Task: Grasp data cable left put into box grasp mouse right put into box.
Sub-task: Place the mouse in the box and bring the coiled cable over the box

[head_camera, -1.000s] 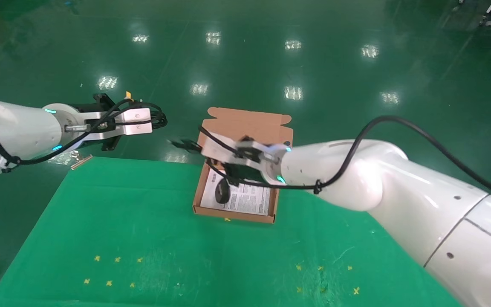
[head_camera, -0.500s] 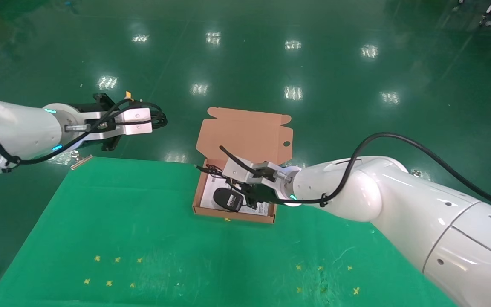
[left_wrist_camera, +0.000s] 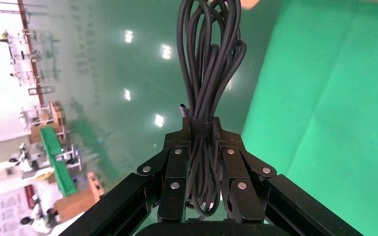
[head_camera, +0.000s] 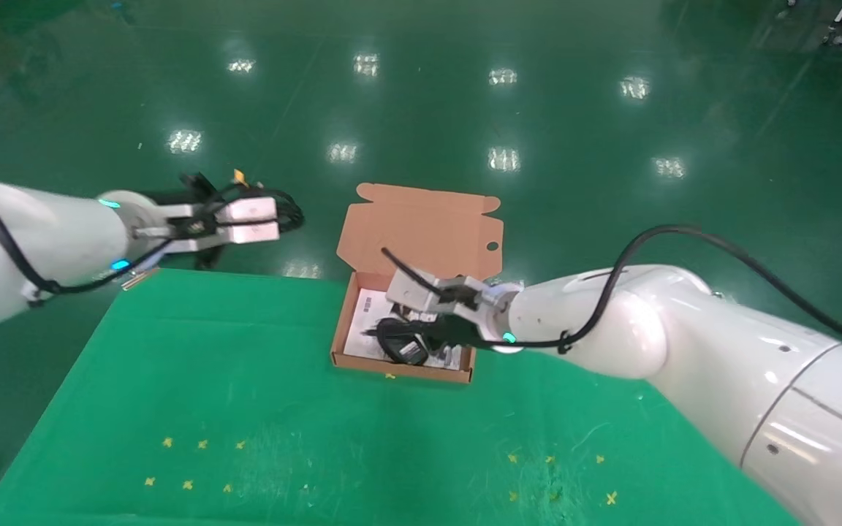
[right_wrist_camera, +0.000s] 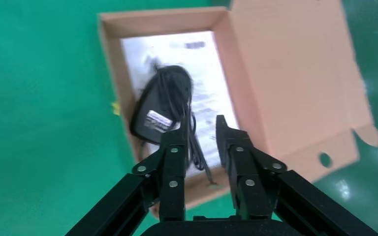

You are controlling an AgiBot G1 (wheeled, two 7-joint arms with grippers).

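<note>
The orange-brown box (head_camera: 400,368) stands open at the far edge of the green table, its lid (head_camera: 421,226) up. The black mouse (head_camera: 400,349) lies inside on the white printed sheet. In the right wrist view the mouse (right_wrist_camera: 160,105) lies label side up, and its thin cord runs between my fingers. My right gripper (head_camera: 422,334) hovers just above the box, open (right_wrist_camera: 200,129). My left gripper (head_camera: 282,219) is off the table's far left corner, left of the box, shut on the data cable (left_wrist_camera: 206,59). The bundle's loops hang out past the fingertips (head_camera: 293,216).
The green cloth table (head_camera: 245,409) has small yellow cross marks near the front on the left (head_camera: 194,460) and on the right (head_camera: 552,475). A small metal piece (head_camera: 139,276) lies at the far left corner. Shiny green floor lies beyond.
My right gripper came down over the box with the mouse and opened; the mouse now lies in the box. My left gripper moved a little right toward the box with the cable.
</note>
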